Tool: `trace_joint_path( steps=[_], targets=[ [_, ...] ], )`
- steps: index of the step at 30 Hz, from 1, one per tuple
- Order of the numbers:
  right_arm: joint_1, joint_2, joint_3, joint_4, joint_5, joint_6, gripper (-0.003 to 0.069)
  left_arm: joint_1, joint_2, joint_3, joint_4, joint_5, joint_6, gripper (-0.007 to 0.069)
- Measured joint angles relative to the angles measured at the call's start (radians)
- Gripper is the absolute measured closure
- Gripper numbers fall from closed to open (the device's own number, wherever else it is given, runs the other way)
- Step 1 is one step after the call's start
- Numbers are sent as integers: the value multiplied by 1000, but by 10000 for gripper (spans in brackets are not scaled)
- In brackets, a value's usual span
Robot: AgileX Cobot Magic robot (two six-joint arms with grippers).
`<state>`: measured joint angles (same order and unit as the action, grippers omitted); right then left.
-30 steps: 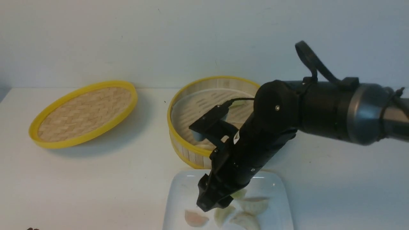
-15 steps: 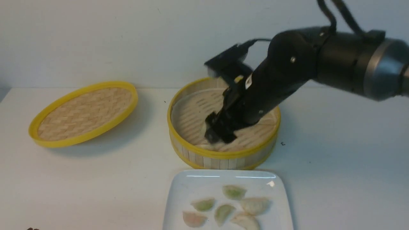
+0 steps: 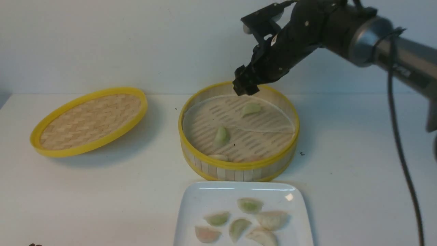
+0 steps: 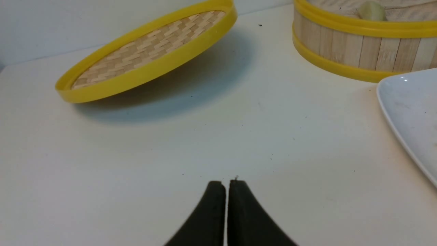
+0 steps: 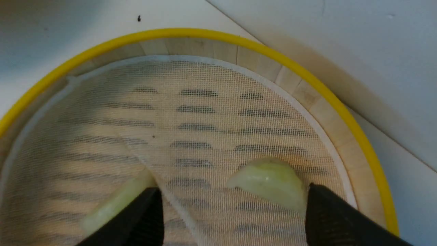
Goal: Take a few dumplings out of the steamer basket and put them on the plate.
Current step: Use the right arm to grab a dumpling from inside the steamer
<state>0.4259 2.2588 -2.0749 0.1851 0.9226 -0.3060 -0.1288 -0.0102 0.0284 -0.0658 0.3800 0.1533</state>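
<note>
Dumplings (image 3: 239, 229) lie in two places: six on the plate (image 3: 201, 200) and a few in the steamer basket (image 3: 239, 166). The plate sits on the tabletop (image 3: 136, 191) just in front of the basket, and its near edge is cut off by the front view. Its six dumplings are gathered toward the middle. Some are green, some whitish and one pinkish, and several touch one another.

Inside the basket, on the thin white liner (image 3: 205, 116), one pale green dumpling lies toward the far side. A second green one lies left of centre, and a whitish one rests against the near wall. Something pinkish beside it is half hidden by the rim. A fold runs across the liner's right half.

The right gripper (image 3: 245, 88) hangs above the basket's far rim, its fingers spread apart and holding nothing. In the right wrist view the far green dumpling shows on the liner below, between the two fingers.

The left gripper (image 4: 227, 186) is low over bare tabletop, well apart from the basket, with its fingers pressed together and nothing between them. A woven yellow-rimmed lid (image 3: 90, 121) lies tilted on the tabletop to the left of the basket.
</note>
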Motion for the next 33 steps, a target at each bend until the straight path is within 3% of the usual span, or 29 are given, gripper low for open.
trace_joint_path(
  steps=[8,19,24,33],
  targets=[
    [0,189,-131,-47,-4,41,153,0,0,0,0,0,0,631],
    [0,240,-144,-111,-37,80,155,0,0,0,0,0,0,631],
    [0,243,-152,-111,-26,114,232,0,0,0,0,0,0,631],
    [1,179,-263,-132,207,128,232,0,0,0,0,0,0,631]
  ],
)
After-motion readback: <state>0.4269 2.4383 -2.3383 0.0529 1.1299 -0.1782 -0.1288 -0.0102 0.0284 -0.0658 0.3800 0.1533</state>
